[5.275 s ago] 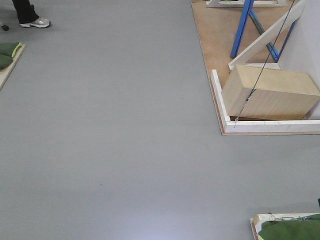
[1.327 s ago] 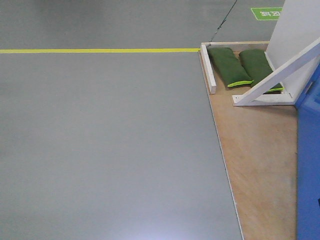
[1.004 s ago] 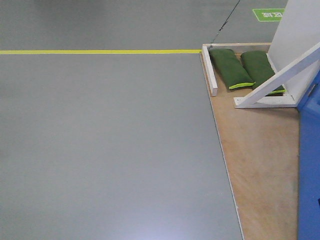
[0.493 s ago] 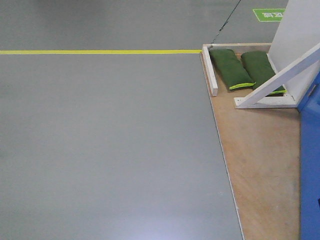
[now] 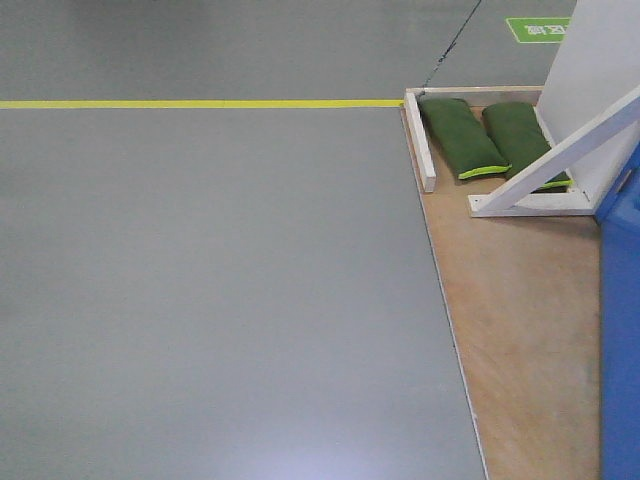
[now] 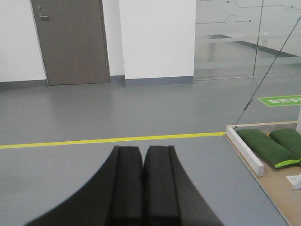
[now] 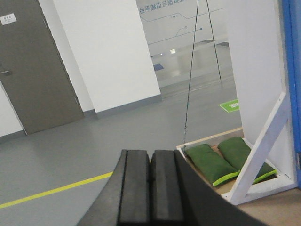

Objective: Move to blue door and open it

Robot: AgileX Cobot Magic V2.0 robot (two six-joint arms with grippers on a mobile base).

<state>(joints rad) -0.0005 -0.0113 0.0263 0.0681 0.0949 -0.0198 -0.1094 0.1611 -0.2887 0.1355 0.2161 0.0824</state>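
Observation:
The blue door (image 5: 622,330) shows only as a glossy bright-blue strip along the right edge of the front view, standing on the plywood base. Its handle and lock are out of view. In the right wrist view the blue door (image 7: 294,70) is a narrow blue band at the far right, beside a white panel. My left gripper (image 6: 143,153) is shut with nothing in it and points over bare grey floor. My right gripper (image 7: 150,157) is likewise shut and empty, well short of the door.
A plywood base (image 5: 510,300) carries a white slanted brace (image 5: 555,160), a white wall panel (image 5: 600,60) and two green sandbags (image 5: 458,135). A yellow floor line (image 5: 200,103) crosses the grey floor. A thin guy wire (image 7: 190,80) runs down to the base corner. A grey room door (image 6: 70,42) stands far off.
Earlier the front view showed a wooden box and blue brace bars; now it shows the sandbags and the door's edge. Over the last second the scene stayed much the same.

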